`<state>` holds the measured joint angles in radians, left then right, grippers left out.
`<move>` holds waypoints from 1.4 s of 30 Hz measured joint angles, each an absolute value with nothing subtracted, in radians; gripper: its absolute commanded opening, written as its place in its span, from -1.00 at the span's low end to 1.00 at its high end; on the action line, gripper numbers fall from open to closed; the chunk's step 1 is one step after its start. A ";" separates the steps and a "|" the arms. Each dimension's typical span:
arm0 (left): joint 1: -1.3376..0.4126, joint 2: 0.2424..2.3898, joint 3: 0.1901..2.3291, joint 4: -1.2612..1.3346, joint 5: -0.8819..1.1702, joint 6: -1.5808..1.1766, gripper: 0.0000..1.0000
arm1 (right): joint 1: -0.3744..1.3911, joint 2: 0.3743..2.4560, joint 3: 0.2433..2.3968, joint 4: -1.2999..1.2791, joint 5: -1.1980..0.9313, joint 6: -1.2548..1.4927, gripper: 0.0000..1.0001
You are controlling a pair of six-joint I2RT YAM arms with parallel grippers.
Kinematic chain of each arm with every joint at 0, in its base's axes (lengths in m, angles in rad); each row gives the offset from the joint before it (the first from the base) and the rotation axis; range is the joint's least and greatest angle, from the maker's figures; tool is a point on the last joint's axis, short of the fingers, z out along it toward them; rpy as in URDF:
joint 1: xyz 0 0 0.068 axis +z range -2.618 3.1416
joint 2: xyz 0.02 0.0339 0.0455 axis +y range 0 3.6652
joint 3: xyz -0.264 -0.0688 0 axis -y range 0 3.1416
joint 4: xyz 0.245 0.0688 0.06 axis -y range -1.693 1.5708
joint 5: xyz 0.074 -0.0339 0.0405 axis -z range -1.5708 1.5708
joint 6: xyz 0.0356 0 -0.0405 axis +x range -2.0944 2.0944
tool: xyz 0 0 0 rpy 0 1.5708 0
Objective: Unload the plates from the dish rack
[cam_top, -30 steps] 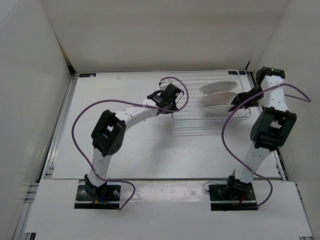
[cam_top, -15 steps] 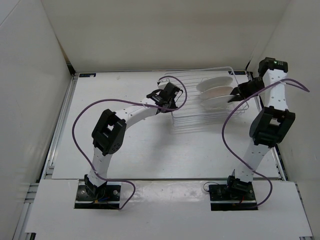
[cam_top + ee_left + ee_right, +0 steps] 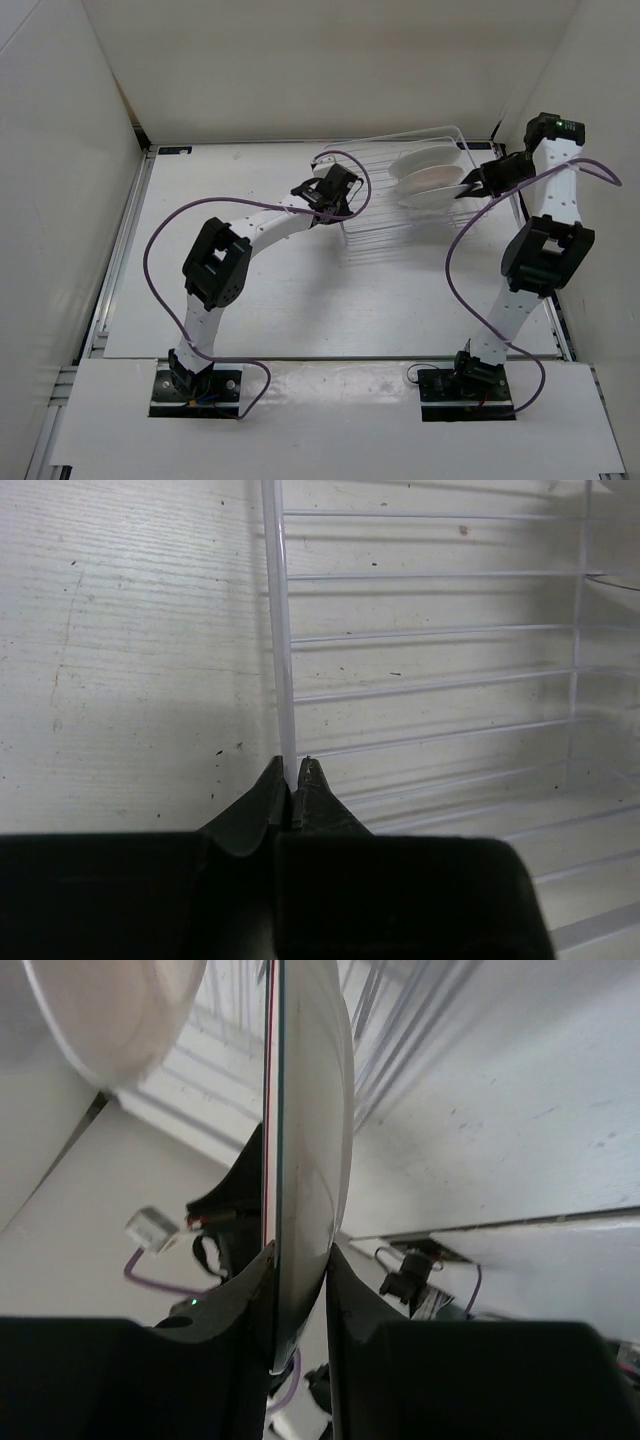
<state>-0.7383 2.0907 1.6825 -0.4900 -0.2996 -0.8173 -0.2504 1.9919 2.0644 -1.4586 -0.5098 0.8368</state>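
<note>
The white wire dish rack (image 3: 380, 218) stands tilted at the back right of the table, its right side raised. Three white plates stand in it. My right gripper (image 3: 466, 188) is shut on the rim of the nearest plate (image 3: 432, 194). In the right wrist view this plate (image 3: 312, 1110) runs edge-on between the jaws of that gripper (image 3: 300, 1252), with thin coloured lines along its rim. The other two plates stand just behind it (image 3: 110, 1010). My left gripper (image 3: 338, 190) is shut on the rack's left edge wire (image 3: 283, 630), pinched at the fingertips of that gripper (image 3: 292, 768).
White walls close in the table on three sides; the right wall is close behind my right arm. Purple cables loop from both arms over the table. Bare tabletop (image 3: 300, 290) lies in front of the rack.
My right gripper has closed on the plate and risen toward the back right. The rack's right side has lifted and tilted with it. The left gripper has stayed shut on the rack's wire.
</note>
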 measured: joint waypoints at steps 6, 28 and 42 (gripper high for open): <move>-0.738 2.103 1.704 -0.490 -0.294 -0.800 -1.00 | -0.270 1.933 2.072 -1.412 -0.699 0.847 -1.00; -0.728 2.157 1.827 -0.614 -0.241 -0.722 -1.00 | -0.234 1.399 1.830 -1.224 -0.918 0.654 -1.00; -0.710 2.173 1.869 -0.666 -0.194 -0.707 -1.00 | -0.137 0.645 0.912 -1.363 -0.694 0.516 -1.00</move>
